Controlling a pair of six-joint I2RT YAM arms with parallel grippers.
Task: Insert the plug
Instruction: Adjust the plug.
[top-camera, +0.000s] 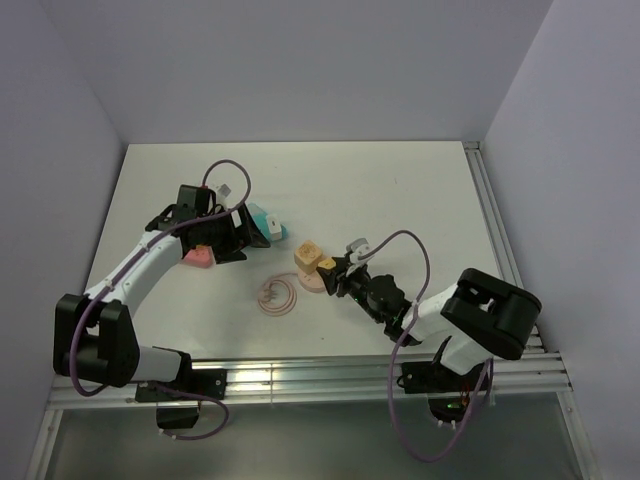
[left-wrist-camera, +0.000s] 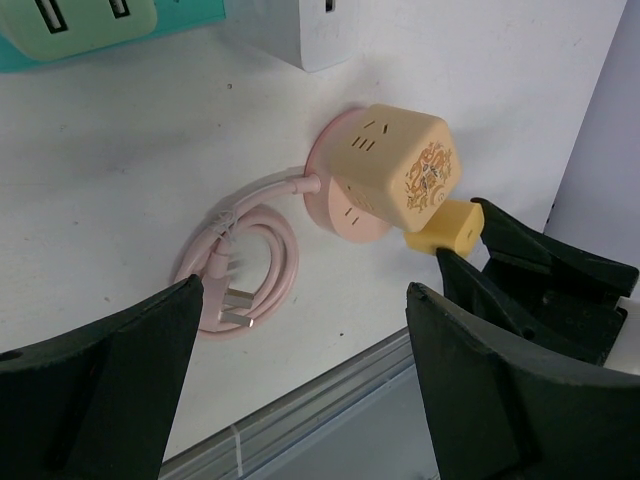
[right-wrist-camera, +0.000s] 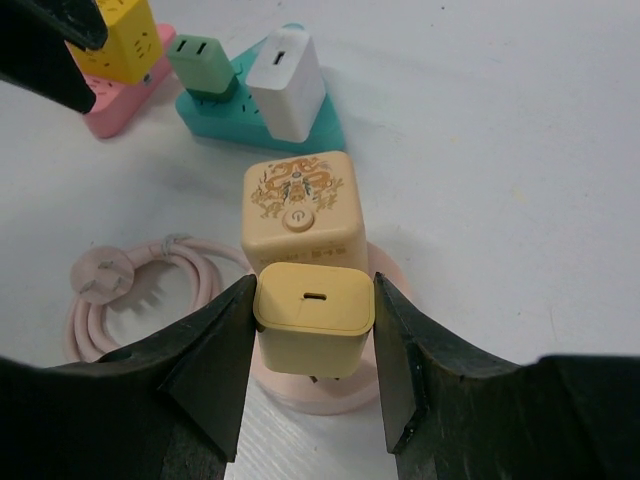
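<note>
The right pincer (top-camera: 342, 278) was clamped on a yellow plug (right-wrist-camera: 312, 318), held just beside a tan cube socket (right-wrist-camera: 300, 210) on its pink round base (left-wrist-camera: 345, 218) toward the table's (top-camera: 400, 200) near edge, while the left pincer (top-camera: 240, 232) stood apart, holding nothing, nearer the left edge.

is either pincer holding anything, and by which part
The right pincer grips the yellow charger by its two opposite side faces. The left pincer is open and holds nothing.
</note>
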